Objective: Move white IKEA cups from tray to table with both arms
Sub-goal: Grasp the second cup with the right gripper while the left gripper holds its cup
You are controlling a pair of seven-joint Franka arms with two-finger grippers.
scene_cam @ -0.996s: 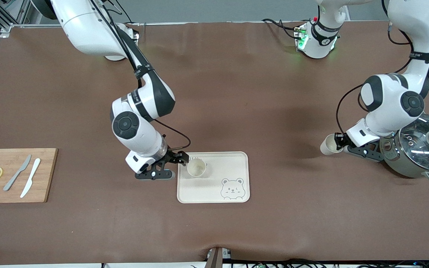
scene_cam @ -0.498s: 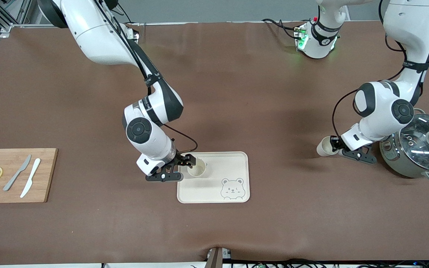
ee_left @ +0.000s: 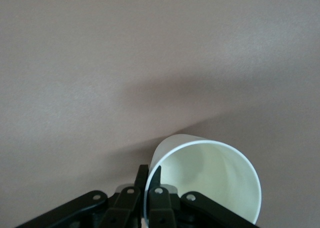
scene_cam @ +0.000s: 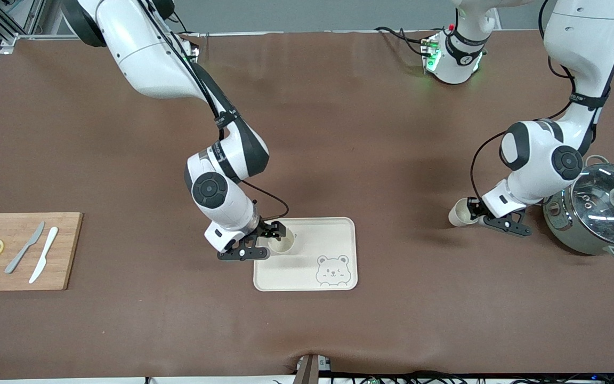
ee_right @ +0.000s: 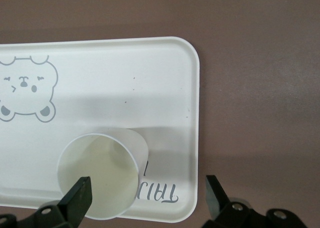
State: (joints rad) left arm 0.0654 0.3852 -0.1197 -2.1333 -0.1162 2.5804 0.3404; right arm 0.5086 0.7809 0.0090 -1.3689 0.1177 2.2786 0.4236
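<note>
The open right end effector (scene_cam: 275, 237), straddling a cream-white cup's (scene_cam: 281, 242) rim on the cream bear tray (scene_cam: 333, 234), could tip it, while the left end effector (scene_cam: 476, 212) grips the other cream-white cup (scene_cam: 459, 212) by its wall.

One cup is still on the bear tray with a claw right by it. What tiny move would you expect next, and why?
Probably the right gripper eases on until the cup on the tray sits squarely between its fingers, then shuts. Its jaws are open, with one finger over the cup's mouth and the other outside its wall. The left gripper already holds the other cup by its rim over the table.
</note>
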